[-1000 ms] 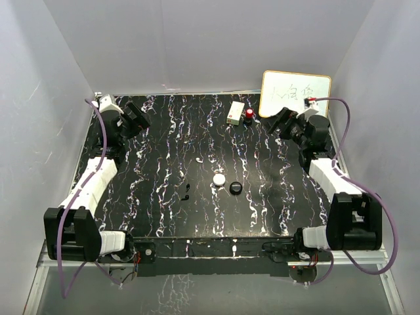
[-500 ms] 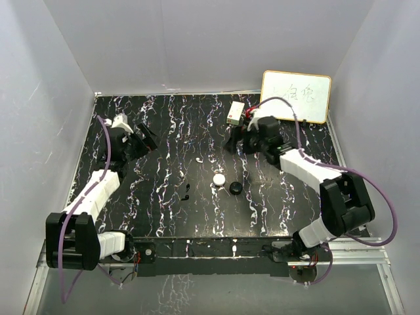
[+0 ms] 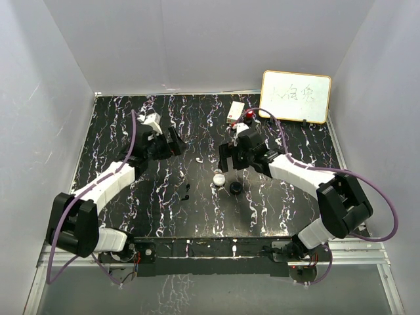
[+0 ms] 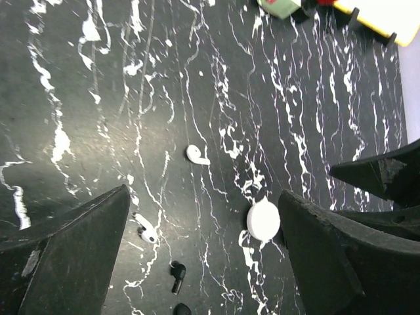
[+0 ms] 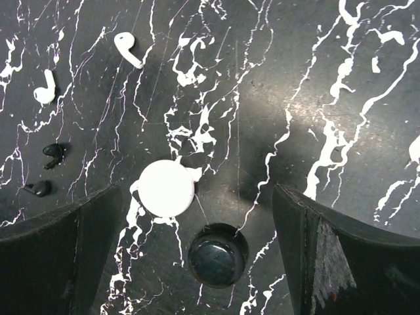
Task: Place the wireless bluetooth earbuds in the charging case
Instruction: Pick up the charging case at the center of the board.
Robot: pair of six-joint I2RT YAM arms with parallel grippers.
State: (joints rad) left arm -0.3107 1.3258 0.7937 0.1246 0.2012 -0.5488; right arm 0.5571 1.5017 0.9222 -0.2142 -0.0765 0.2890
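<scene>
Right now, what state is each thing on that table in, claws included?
white puck: lying flat on the table, looks shut.
black puck: lying flat beside the white puck; open or shut, cannot tell.
black earbuds: both loose on the table, in neither puck.
white earbuds: both loose on the table.
left gripper: open, empty.
right gripper: open, empty, near the two pucks.

A: Any readable text?
B: Only the whiteboard [image 3: 296,97] at the tabletop's [image 3: 275,210] far right corner carried writing: a few dark handwritten characters, too small to read.
</scene>
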